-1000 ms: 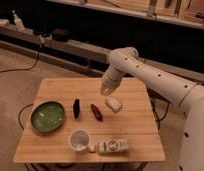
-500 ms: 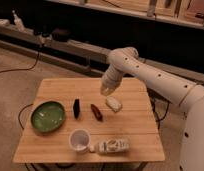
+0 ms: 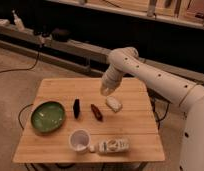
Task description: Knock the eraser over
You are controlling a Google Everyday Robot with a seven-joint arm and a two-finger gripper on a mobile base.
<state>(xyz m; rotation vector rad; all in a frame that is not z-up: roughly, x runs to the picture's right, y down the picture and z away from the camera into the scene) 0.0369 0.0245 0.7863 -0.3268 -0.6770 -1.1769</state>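
Camera view: light wooden slatted tabletop [image 3: 137, 125] carrying seven items. Containers first. A round green bowl [image 3: 47, 117] sits at the left; its interior shows only pale glints, and I cannot tell if it holds anything. A white cup [image 3: 79, 140] stands upright near the front edge with its mouth open upward and its inside in shadow, contents not readable. A pale plastic bottle [image 3: 114, 146] lies on its side just right of the cup, with a small white piece [image 3: 91, 148] between the two; whether that piece is a cap cannot be made out. The white jointed robot arm [image 3: 155, 77] enters from the right, and its base is cut off by the frame edge. The claw [image 3: 107, 90] hangs over the rear middle of the tabletop, just behind and left of a whitish rounded lump [image 3: 114, 104]. Contact with the lump is unclear, and I cannot tell whether the claw is wide or narrow. The small thin black eraser slab [image 3: 76, 108] is between the green bowl and a dark reddish-brown elongated object [image 3: 97, 112], apart from both and well left of the claw. Its long axis runs near vertical in the picture and its narrow profile faces the camera. It reads as standing on end, though lying front-to-back cannot be ruled out. The reddish-brown object lies diagonally, with its near end toward the right.
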